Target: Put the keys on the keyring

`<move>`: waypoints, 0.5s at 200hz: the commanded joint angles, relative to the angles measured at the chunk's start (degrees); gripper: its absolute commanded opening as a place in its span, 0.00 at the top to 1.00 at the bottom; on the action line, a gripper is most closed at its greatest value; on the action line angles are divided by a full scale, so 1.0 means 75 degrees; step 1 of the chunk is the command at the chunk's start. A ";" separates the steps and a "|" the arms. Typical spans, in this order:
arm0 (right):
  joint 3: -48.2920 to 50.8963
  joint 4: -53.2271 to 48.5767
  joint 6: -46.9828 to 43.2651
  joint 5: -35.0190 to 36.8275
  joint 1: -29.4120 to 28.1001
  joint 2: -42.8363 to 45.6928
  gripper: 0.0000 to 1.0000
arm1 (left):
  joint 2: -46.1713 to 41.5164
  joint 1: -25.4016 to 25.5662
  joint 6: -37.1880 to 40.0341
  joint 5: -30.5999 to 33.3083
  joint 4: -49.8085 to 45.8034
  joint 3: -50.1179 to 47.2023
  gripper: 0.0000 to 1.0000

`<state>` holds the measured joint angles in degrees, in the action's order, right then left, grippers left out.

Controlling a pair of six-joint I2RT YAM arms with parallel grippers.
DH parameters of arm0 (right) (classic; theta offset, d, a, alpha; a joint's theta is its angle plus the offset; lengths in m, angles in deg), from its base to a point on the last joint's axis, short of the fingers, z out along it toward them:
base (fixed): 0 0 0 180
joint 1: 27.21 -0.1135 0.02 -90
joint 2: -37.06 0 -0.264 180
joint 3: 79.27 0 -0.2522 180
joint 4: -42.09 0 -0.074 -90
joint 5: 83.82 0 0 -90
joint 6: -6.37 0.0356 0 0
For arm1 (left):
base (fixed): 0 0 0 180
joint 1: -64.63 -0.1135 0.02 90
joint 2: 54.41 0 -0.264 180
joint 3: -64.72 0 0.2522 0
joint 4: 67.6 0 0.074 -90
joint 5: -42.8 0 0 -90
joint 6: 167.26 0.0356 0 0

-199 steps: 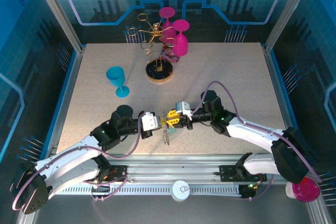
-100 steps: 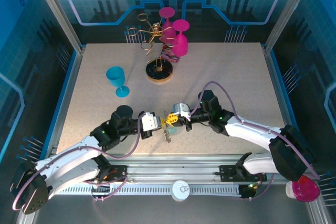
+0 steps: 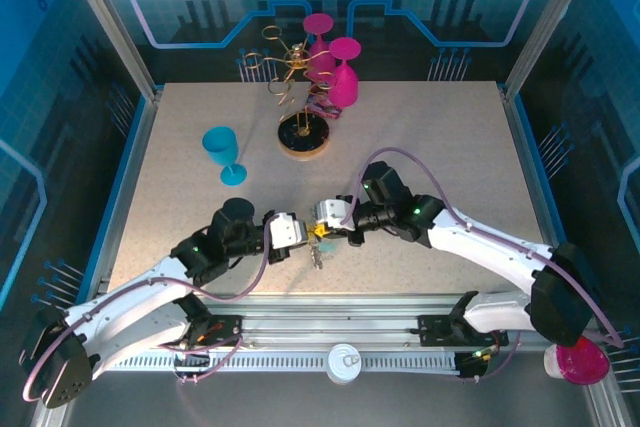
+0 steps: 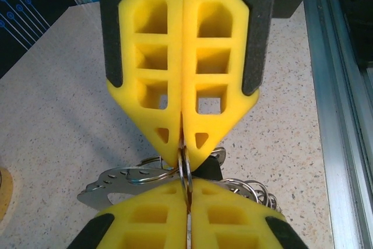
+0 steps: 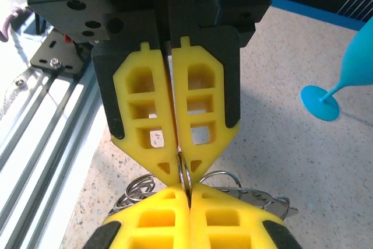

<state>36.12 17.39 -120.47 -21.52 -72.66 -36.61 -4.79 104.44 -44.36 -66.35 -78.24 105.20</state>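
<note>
Two pairs of jaws meet tip to tip near the front middle of the surface (image 3: 450, 137), and both look closed on the same thin silver keyring (image 4: 185, 170). The left gripper (image 3: 303, 234) reaches in from the left and the right gripper (image 3: 322, 229) from the right, so neither arm is the nearer one. The ring stands edge-on in the seam between them, its plane running along the line of the two grippers. The keys (image 5: 268, 201) and spare loops (image 5: 137, 193) bunch just below the tips; whether they touch the surface I cannot tell. With both grips on the ring, threading likely needs one pair to hold it while the other frees itself to work a key.
</note>
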 commanded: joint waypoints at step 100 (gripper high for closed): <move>0.1559 0.2665 0.1107 -0.1114 0.0529 0.0782 0.73 | -0.0145 0.0037 0.0170 -0.0302 0.0495 -0.0016 1.00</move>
<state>44.90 25.83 -116.84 -24.34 -70.17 -31.98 -4.40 104.55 -44.10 -66.38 -78.70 105.33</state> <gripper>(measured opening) 0.251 0.049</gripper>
